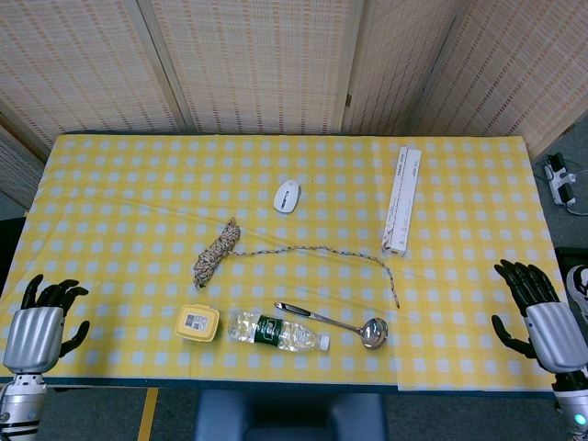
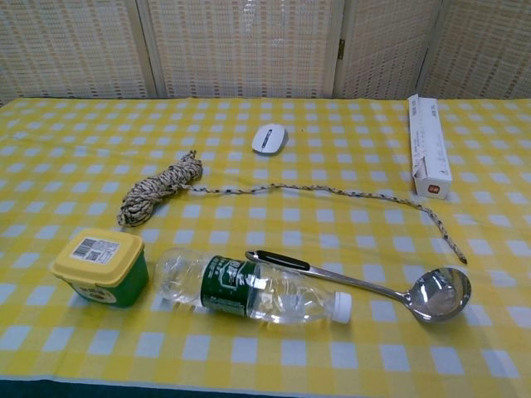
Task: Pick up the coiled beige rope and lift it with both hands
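Both hands (image 1: 37, 326) (image 1: 542, 317) rest well apart from rope (image 1: 217, 250)

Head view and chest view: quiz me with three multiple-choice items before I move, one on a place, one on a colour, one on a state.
1. Where does the rope's coiled end lie?
A. left of the mouse
B. on the white box
C. under the ladle

2. What colour is the small tub's lid?
A. red
B. yellow
C. blue

3. How do the left hand and right hand stand?
A. both hold the rope
B. one holds the bottle
C. both hold nothing, at the table's near corners

Key: 1 A, the coil sits down-left of the mouse; 2 B, the chest view shows a yellow lid on a green tub; 3 C, fingers apart, clear of everything.
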Action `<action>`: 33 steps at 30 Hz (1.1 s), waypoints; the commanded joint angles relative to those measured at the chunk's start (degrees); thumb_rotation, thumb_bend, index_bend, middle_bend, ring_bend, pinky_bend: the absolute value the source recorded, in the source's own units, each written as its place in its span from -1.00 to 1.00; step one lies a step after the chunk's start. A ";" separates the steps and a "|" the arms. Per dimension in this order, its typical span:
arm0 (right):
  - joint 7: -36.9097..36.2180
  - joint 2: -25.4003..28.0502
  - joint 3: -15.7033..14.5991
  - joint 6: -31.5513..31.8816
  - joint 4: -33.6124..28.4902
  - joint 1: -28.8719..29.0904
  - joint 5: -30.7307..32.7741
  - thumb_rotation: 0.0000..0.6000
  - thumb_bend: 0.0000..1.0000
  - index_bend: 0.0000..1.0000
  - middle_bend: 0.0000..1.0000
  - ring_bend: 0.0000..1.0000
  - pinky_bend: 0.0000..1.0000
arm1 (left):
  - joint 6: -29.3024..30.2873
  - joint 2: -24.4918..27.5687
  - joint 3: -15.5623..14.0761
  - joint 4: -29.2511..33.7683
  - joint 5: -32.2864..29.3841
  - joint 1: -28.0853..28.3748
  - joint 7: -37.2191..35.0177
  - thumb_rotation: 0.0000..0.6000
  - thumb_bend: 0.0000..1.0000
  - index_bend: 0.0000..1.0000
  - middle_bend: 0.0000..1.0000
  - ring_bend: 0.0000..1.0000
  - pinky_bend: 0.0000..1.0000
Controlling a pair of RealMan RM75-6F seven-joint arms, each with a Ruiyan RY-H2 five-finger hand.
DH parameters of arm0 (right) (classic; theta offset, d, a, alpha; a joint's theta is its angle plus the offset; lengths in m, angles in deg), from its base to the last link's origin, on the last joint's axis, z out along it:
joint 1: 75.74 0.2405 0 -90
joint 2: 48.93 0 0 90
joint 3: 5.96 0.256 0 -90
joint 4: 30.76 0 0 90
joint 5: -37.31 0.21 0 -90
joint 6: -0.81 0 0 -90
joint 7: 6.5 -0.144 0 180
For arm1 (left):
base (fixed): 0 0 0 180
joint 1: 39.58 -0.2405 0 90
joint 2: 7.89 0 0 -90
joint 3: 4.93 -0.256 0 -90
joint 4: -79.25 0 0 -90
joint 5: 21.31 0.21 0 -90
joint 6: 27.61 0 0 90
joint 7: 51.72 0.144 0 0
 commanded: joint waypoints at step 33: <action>-1.07 0.66 -0.44 3.58 -0.06 -1.72 -1.02 1.00 -0.06 -0.88 -0.83 -0.91 -1.00 | -21.73 -3.61 9.43 0.55 -5.20 20.89 -0.95 1.00 -0.29 -0.28 -0.39 -0.40 -0.69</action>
